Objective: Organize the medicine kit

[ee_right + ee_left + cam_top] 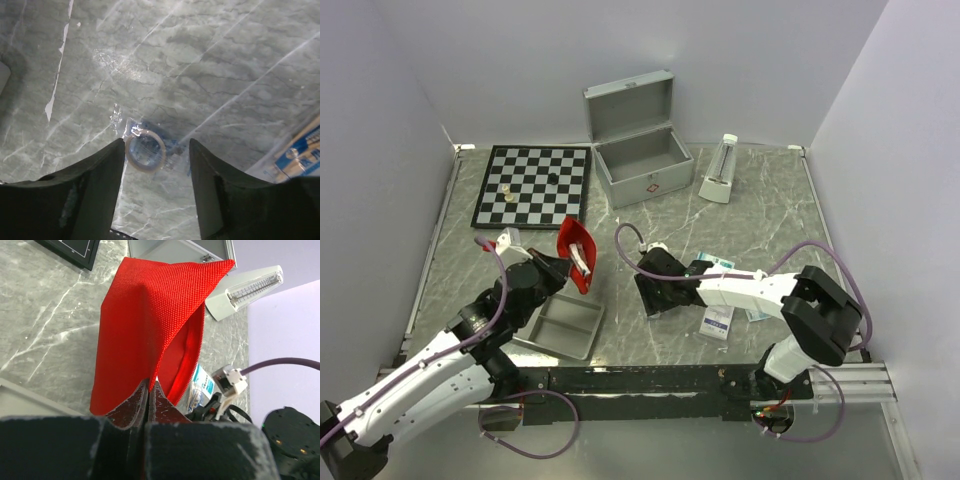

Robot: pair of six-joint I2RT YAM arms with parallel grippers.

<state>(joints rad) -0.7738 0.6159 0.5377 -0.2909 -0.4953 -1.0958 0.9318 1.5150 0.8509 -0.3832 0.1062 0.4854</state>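
Left claw (150, 392): is pinching one edge of the red pouch (145, 315), its fingers pressed together on the fabric, and is holding it in the air over the near-left part of the table.
Right claw (156, 145): is hanging spread just above the marble, with a wrapped tape roll (145, 153) lying between its fingers, ungripped.
Marble table (760, 215): is giving the right claw a hard floor, so fingertips going too low are risking a scrape or a stall.
Medicine kit (650, 185): is standing open at the back middle of the table, lid up, well apart from both claws. The long carry is giving any weak hold time to fail, and a low approach is risking a knock against its front wall.
Grey tray (565, 325): is lying just beside the left claw. A dropped pouch is likely ending up in it or across its rim instead of in the kit.
Red pouch: is hanging limp from a thin edge pinch. The fabric is liable to be slipping out, swinging, or snagging on the kit's rim.
Medicine boxes (718, 322): are lying just beside the right arm, so a sweeping forearm is risking shoving them.
Tape roll: is sitting nearer one finger than the other, inside slick clear wrap. Closing fingers are risking nudging it aside or catching only the film.
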